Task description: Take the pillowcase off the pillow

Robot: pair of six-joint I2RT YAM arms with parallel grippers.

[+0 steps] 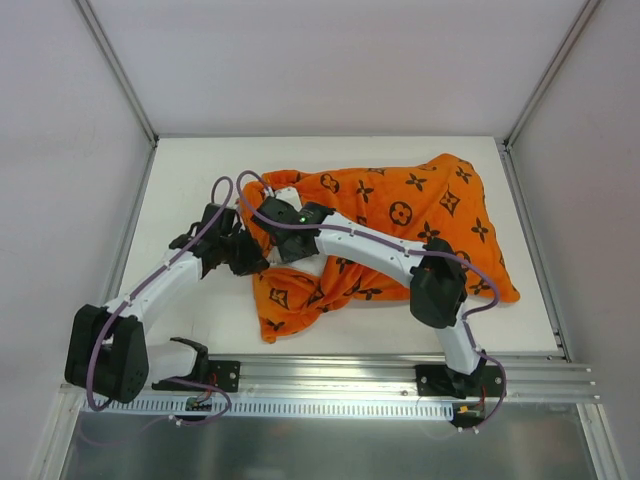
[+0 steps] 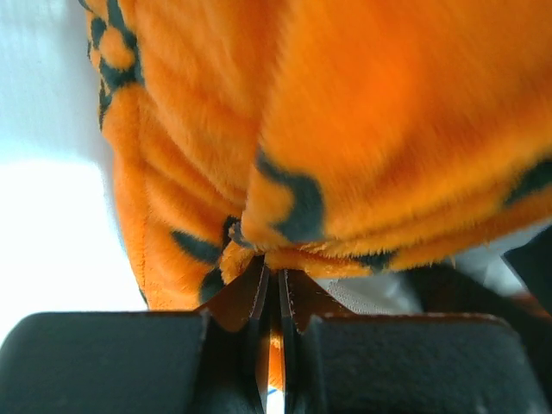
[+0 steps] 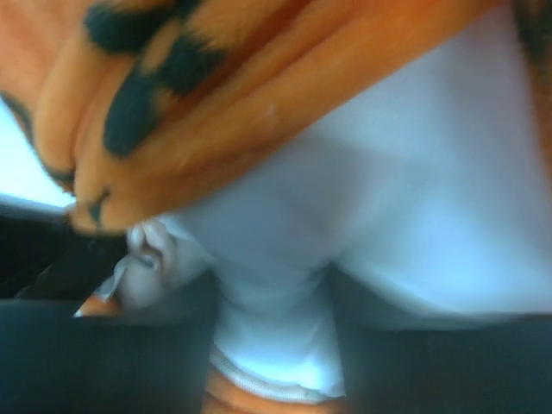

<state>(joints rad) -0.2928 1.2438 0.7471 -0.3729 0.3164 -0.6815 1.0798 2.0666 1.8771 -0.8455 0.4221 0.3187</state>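
The orange pillowcase (image 1: 420, 210) with black motifs lies bunched across the right and middle of the white table. Its left end is crumpled where both arms meet. My left gripper (image 1: 252, 258) is shut on a fold of the pillowcase edge (image 2: 259, 250), with orange fabric pinched between the jaws (image 2: 276, 289). My right gripper (image 1: 266, 214) reaches in from the right, and its dark fingers (image 3: 388, 345) squeeze a bulge of the white pillow (image 3: 414, 198). In the right wrist view the orange cover is peeled back above the pillow. Most of the pillow stays hidden inside the cover.
The white table (image 1: 190, 170) is walled by pale panels at the back and both sides. An aluminium rail (image 1: 330, 370) carrying the arm bases runs along the near edge. A black bracket (image 1: 195, 352) sits by the left base.
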